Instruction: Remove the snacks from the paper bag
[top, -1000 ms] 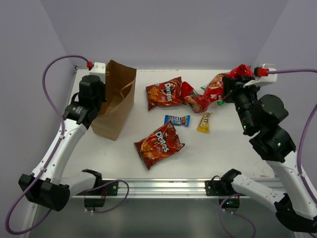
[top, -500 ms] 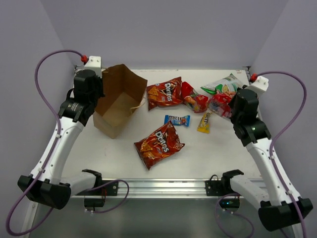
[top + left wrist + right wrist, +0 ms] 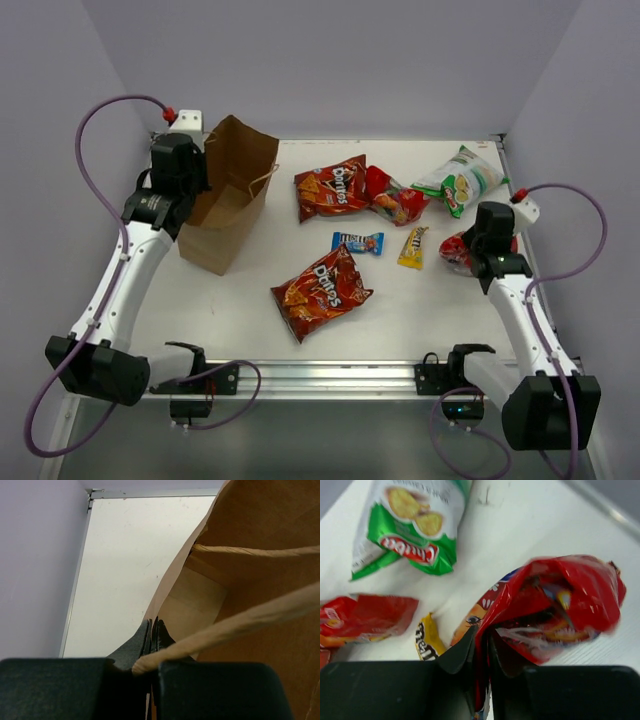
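The brown paper bag (image 3: 228, 195) stands tilted at the back left, mouth up. My left gripper (image 3: 192, 186) is shut on its rim; in the left wrist view the fingertips (image 3: 154, 627) pinch the paper bag (image 3: 260, 525) edge and a twisted handle lies across them. My right gripper (image 3: 472, 250) is low at the right, shut on a fold of a small red bag (image 3: 455, 250), which fills the right wrist view as a crumpled red bag (image 3: 560, 595) between the gripper's (image 3: 482, 640) fingers. Other snacks lie on the table.
Two Doritos bags (image 3: 332, 187) (image 3: 320, 290), a red cookie bag (image 3: 395, 203), a green-white chip bag (image 3: 460, 180), a blue packet (image 3: 357, 242) and a yellow packet (image 3: 412, 247) lie mid-table. The table's right edge (image 3: 525, 270) is close to my right gripper.
My right gripper dropped from the back right corner toward the near right, carrying the small red bag. The green-white bag now lies on the table. The left gripper tipped the paper bag.
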